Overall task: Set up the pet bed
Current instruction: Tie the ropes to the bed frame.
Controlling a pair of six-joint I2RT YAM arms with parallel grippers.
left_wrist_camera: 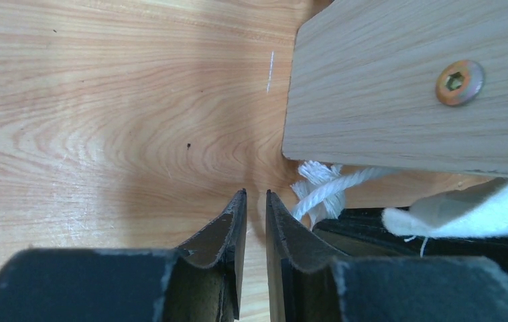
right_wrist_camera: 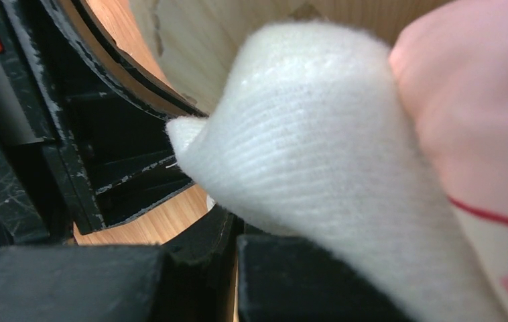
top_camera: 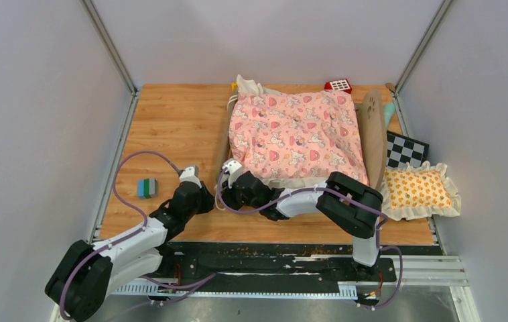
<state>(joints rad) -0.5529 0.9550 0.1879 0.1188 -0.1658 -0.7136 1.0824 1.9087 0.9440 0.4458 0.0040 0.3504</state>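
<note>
My right gripper [right_wrist_camera: 234, 228] is shut beneath the quilt's loose near-left corner, left gripper [left_wrist_camera: 256, 198] barely parted and empty beside the pet bed [top_camera: 372, 127]; next, I reckon, draw it smooth.

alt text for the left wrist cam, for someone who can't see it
The left gripper's black fingers, nearly together with nothing between them, point at a light wooden table beside the pet bed's wood panel. A frayed white rope and the quilt's white fleecy corner sit just below it.
</note>
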